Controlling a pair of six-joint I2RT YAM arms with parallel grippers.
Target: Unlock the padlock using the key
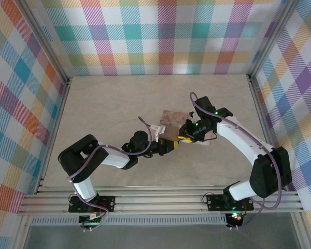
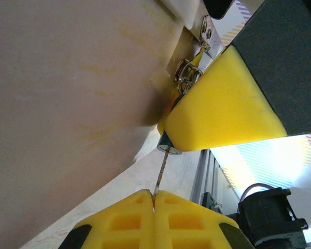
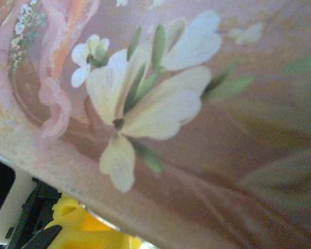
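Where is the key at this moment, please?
In the left wrist view, low and centre: the key is pinched in the left tool, its tip up at the padlock, which sits under the other arm's yellow finger.

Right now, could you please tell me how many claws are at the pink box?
2: the left claw, pinching the key, at the box's near edge; the right claw just beside it.

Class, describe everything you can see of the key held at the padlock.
The key is a thin, dark grey metal strip in the left wrist view. Its lower end is pinched between the shut yellow fingers of the left gripper. It slants up to the right, its tip meeting the silvery end face of the blue padlock. How deep it sits cannot be told.
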